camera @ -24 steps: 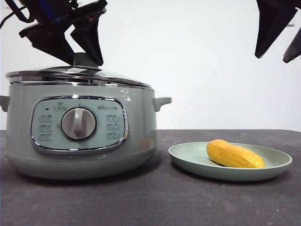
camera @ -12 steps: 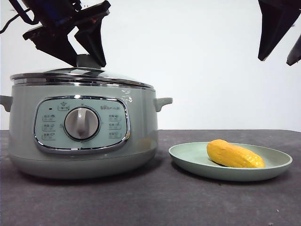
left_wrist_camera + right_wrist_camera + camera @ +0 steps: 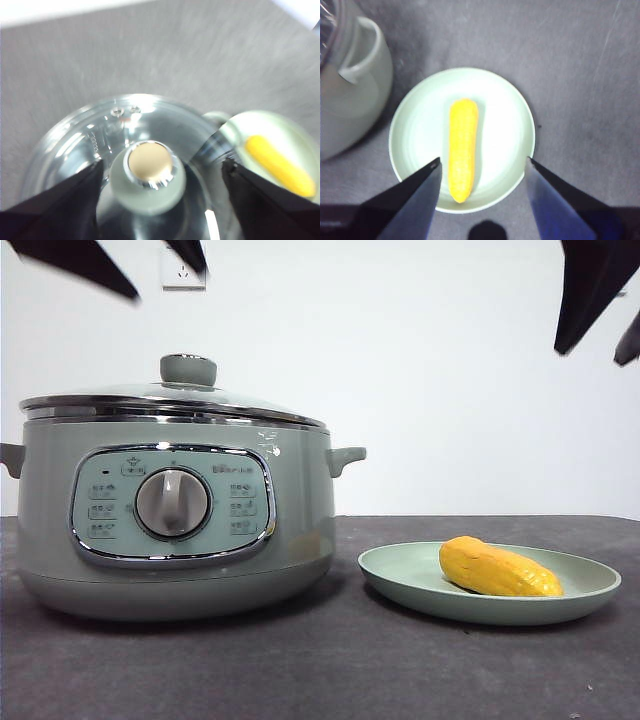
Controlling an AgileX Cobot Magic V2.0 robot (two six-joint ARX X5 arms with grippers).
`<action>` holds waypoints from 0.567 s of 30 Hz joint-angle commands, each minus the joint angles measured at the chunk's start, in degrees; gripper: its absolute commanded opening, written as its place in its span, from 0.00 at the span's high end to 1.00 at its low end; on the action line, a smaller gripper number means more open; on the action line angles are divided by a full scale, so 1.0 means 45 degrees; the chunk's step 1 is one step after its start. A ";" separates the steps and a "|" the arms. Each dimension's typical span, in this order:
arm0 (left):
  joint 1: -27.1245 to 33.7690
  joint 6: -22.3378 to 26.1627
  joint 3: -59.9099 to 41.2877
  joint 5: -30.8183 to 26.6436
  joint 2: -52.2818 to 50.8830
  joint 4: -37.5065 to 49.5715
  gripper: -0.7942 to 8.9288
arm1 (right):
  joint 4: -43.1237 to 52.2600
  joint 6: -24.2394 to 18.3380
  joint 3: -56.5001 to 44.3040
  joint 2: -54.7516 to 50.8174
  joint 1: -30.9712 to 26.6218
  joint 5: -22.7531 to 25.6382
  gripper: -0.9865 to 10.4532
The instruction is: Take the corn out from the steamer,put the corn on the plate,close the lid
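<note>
The sage-green steamer stands on the left of the table. The glass lid rests on its rim, with the knob free. My left gripper hangs open high above that knob, its jaws apart and touching nothing. The yellow corn lies on the pale-green plate to the right of the steamer. My right gripper hovers open well above the corn and the plate, and shows in the front view as dark tips at the top right.
The steamer's side handle sticks out toward the plate and also shows in the right wrist view as handle. Dark table surface runs in front of both. A wall socket sits behind the left arm.
My left gripper has let go of the lid knob and risen to the top edge of the front view. The lid stays on the steamer. The right gripper has barely moved.
</note>
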 commanded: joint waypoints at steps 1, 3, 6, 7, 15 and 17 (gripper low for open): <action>-0.0058 0.0000 -0.0049 0.0005 -0.1171 -0.0801 0.93 | 0.0219 0.0092 -0.0083 -0.0593 0.0010 -0.0015 0.83; -0.0063 0.0345 -0.0083 -0.0452 -0.2011 -0.1452 0.93 | 0.0515 -0.0019 -0.0228 -0.1307 0.0010 -0.0010 0.93; -0.0219 0.0631 -0.0855 -0.2244 -0.3215 -0.1579 0.93 | 0.1826 -0.0015 -0.1117 -0.2807 0.0019 0.0000 0.93; -0.0306 0.0622 -0.1423 -0.2429 -0.3716 -0.1292 0.93 | 0.2288 -0.0010 -0.1549 -0.3395 0.0019 0.0005 0.93; -0.0461 0.0641 -0.5085 -0.2730 -0.6552 0.1214 0.93 | 0.4566 0.0029 -0.4031 -0.6120 0.0019 0.0024 0.93; -0.0457 0.0520 -0.5338 -0.2710 -0.6771 0.1117 0.93 | 0.4614 0.0131 -0.4070 -0.6159 0.0015 0.0024 0.92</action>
